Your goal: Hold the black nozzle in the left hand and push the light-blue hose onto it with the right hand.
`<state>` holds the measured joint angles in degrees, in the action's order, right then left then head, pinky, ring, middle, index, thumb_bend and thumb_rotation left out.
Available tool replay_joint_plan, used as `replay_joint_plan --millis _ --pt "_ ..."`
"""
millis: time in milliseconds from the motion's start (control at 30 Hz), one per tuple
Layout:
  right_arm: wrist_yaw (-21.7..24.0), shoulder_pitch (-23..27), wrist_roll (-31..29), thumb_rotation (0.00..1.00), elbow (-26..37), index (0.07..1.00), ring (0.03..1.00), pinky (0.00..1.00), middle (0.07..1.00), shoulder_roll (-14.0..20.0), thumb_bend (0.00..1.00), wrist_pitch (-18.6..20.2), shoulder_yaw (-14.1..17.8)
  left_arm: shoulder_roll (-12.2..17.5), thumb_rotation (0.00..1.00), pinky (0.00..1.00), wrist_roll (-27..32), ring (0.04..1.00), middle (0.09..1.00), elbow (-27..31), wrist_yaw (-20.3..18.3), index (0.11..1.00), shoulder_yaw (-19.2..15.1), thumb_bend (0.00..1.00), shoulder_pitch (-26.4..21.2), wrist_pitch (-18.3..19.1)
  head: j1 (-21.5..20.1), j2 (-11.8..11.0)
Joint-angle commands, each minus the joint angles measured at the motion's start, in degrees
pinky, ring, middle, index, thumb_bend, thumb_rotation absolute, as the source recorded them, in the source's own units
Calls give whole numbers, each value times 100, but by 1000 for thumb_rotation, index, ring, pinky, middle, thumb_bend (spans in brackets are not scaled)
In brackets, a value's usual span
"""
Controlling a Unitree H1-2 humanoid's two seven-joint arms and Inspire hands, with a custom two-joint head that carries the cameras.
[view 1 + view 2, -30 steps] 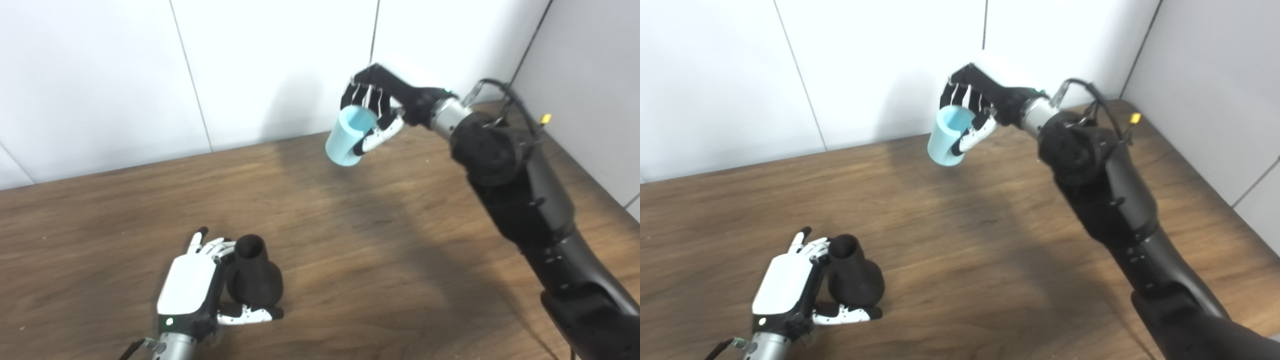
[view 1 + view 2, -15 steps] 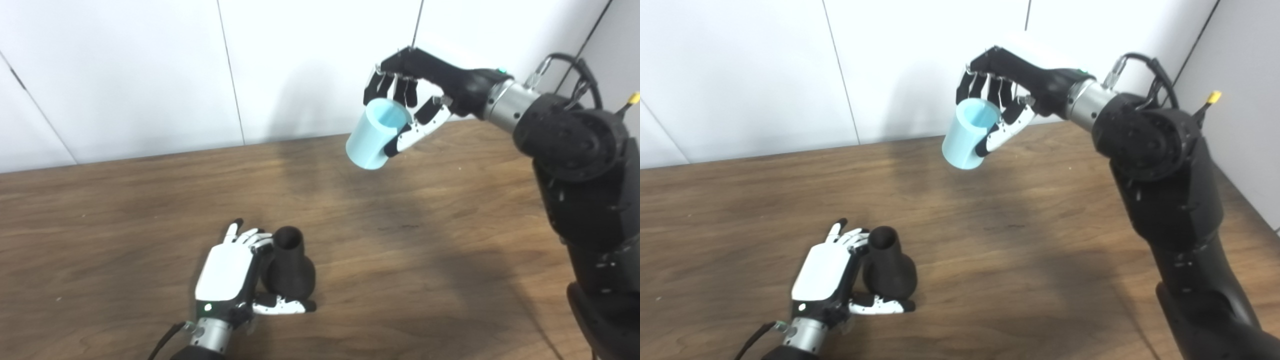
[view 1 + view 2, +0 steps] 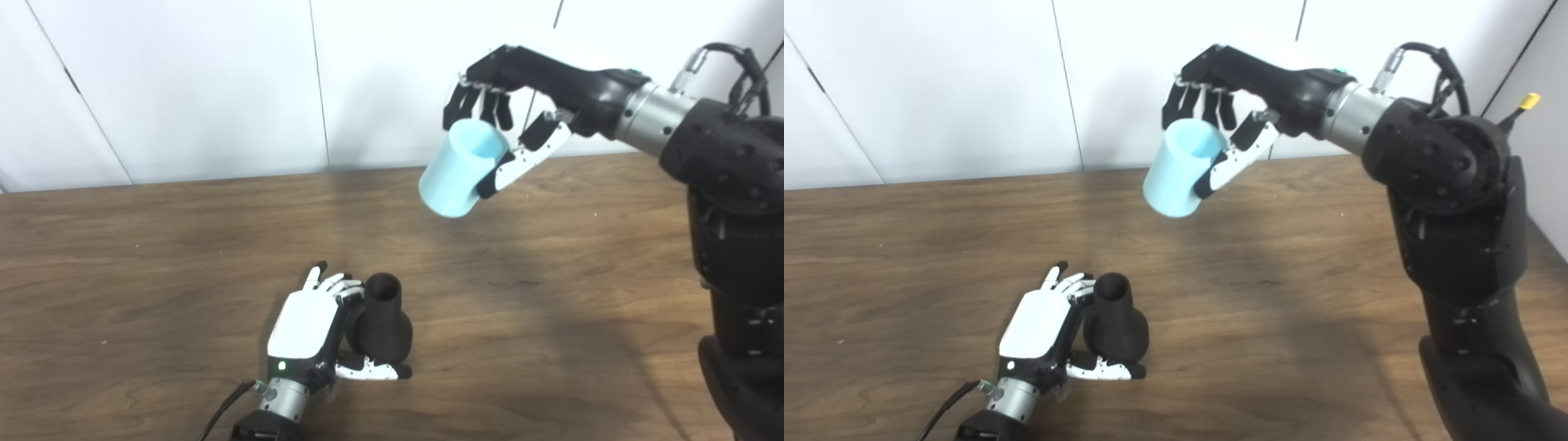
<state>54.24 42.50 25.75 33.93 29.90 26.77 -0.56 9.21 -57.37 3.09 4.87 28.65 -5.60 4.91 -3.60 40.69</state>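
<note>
The black nozzle (image 3: 381,320) stands upright on the wooden table (image 3: 153,245), narrow mouth up, near the front. My left hand (image 3: 306,324), white-backed, lies against its left side. The fingers (image 3: 334,285) stretch loosely beside the neck and the thumb (image 3: 373,370) lies in front of the bulb, so the hand is not closed around it. High over the far side of the table, my right hand (image 3: 1228,116) is shut on the light-blue hose (image 3: 1179,168), a short tube held tilted in the air. Its lower end points down-left, well apart from the nozzle.
White wall panels (image 3: 184,86) rise straight behind the table's far edge. My dark right forearm (image 3: 1451,202) fills the right side of both views. A cable (image 3: 223,407) trails from my left wrist at the bottom edge.
The whole picture has shifted, so the camera has moved. My right hand has brought the hose a little nearer the camera and the nozzle. The left hand and nozzle stay as they were.
</note>
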Motion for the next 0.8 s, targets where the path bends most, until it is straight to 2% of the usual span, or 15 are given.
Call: replay_joint_plan --millis 0,167,200,233,267,300,400,433,500,567,600,633,700,767 --pt "-64 344 -50 0 147 516 381 283 492 36 516 10 -23 -93 50 1000 -107 853 759 -96 -261 483 206 523 161 49 7 27" --pt "52 297 -60 0 168 522 373 259 486 -82 515 11 -210 -114 50 1000 -91 856 760 -82 -250 483 242 523 165 94 25 55" --pt "86 265 16 0 196 522 379 283 485 -123 516 11 -269 -118 50 1000 -87 856 760 -59 -281 483 249 523 168 118 38 73" --pt "148 242 122 0 224 515 391 379 478 -168 518 12 -317 -120 49 1000 -83 858 762 -41 -301 483 255 523 172 135 38 73" --pt "239 233 247 0 253 513 396 407 475 -218 518 13 -363 -121 49 1000 -84 859 762 -26 -315 483 262 523 175 150 45 90" --pt "337 238 371 0 277 513 394 387 474 -262 519 14 -424 -120 49 1000 -83 859 762 -11 -320 483 267 523 180 158 48 96" --pt "546 263 677 0 330 514 423 695 451 -414 520 14 -570 -116 49 1000 -84 855 760 29 -307 483 277 523 200 166 55 123" --pt "583 270 755 0 342 509 450 853 442 -456 520 14 -611 -113 49 1000 -87 854 760 38 -307 483 279 523 205 170 55 123" --pt "645 294 783 0 331 499 471 962 442 -504 520 11 -698 -107 49 1000 -97 854 760 55 -312 483 285 523 215 183 64 133" --pt "692 318 752 0 296 490 481 955 448 -555 521 10 -749 -106 49 1000 -95 854 760 68 -318 483 286 523 224 198 67 158" --pt "751 334 753 0 275 493 450 721 455 -605 522 11 -753 -106 49 1000 -90 854 760 70 -320 483 285 523 227 205 67 158" --pt "805 348 755 0 268 497 420 529 462 -640 521 12 -741 -108 49 1000 -90 855 759 82 -326 483 287 523 233 213 55 183" --pt "1018 380 891 0 274 508 402 406 469 -764 520 14 -665 -107 49 1000 -98 854 759 99 -329 483 296 523 239 226 52 191" --pt "1179 405 1010 0 274 521 390 338 471 -884 518 15 -594 -102 49 1000 -100 854 758 106 -332 483 306 523 239 236 58 198"
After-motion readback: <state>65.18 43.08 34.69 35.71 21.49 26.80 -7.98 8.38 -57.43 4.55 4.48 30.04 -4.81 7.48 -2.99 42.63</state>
